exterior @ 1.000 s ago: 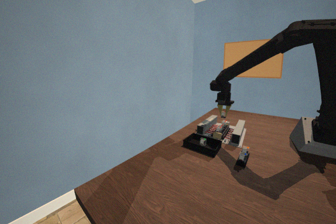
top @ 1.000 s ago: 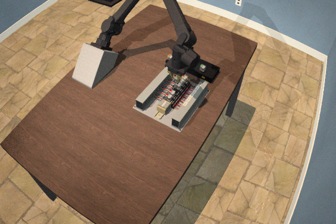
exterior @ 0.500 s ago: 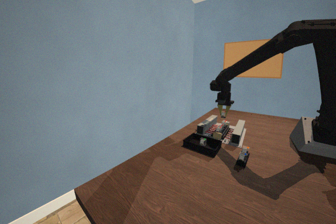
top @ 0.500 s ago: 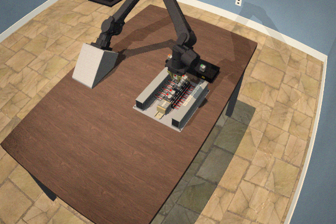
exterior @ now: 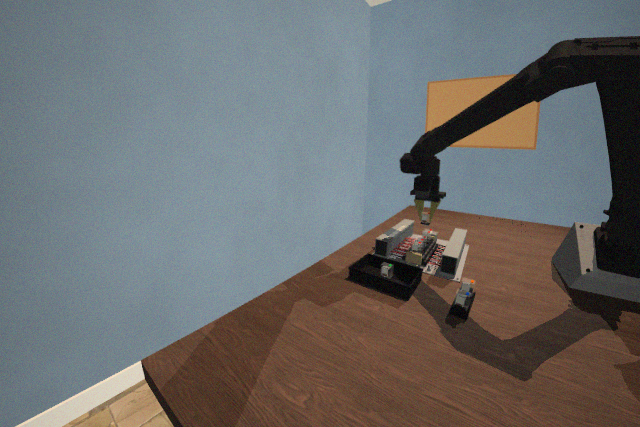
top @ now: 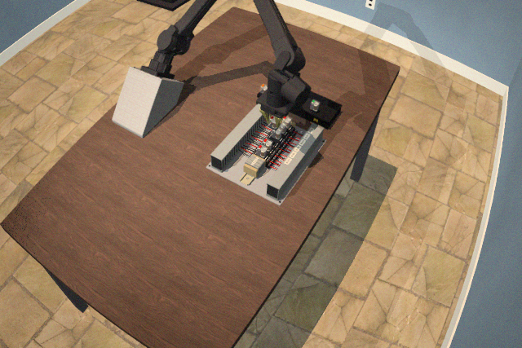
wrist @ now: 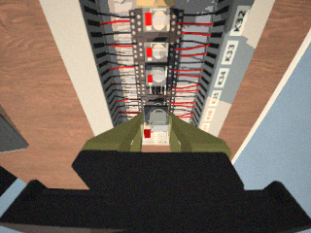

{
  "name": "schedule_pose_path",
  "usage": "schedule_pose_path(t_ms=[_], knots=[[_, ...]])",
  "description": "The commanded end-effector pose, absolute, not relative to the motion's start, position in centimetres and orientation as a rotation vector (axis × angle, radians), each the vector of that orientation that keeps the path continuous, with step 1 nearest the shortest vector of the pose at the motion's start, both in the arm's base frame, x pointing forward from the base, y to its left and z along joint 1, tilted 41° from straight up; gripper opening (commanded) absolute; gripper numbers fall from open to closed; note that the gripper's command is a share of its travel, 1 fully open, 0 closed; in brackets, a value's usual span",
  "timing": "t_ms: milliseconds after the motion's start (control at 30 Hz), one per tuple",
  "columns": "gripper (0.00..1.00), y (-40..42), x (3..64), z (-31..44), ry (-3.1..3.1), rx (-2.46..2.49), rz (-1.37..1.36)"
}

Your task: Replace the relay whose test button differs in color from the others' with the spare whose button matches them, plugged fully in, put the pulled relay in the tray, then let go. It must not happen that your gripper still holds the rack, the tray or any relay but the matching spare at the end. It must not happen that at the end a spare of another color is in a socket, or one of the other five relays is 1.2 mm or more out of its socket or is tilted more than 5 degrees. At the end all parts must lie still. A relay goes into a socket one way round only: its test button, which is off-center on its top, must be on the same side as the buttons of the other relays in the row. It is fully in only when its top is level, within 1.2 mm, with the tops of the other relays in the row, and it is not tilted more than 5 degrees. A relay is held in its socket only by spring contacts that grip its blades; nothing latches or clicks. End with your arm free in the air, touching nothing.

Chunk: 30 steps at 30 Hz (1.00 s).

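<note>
While blocky clear-cased relay (exterior: 425, 216) (wrist: 156, 120) hangs | tapered olive claw (top: 272, 116) (exterior: 427, 211) (wrist: 155, 116) grips it
</note>
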State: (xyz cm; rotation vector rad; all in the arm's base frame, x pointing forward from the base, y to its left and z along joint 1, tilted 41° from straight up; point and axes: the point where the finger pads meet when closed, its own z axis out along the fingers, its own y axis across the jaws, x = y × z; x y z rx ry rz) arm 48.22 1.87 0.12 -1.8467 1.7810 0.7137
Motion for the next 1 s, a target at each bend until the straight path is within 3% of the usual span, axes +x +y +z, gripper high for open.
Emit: schedule_pose_path(t_ms=[0,967], knots=[[0.0,1.7,48.6,1.4,1.773,-1.85,0.693],[0.0,1.3,49.5,0.6,1.778,-1.826,0.651]])
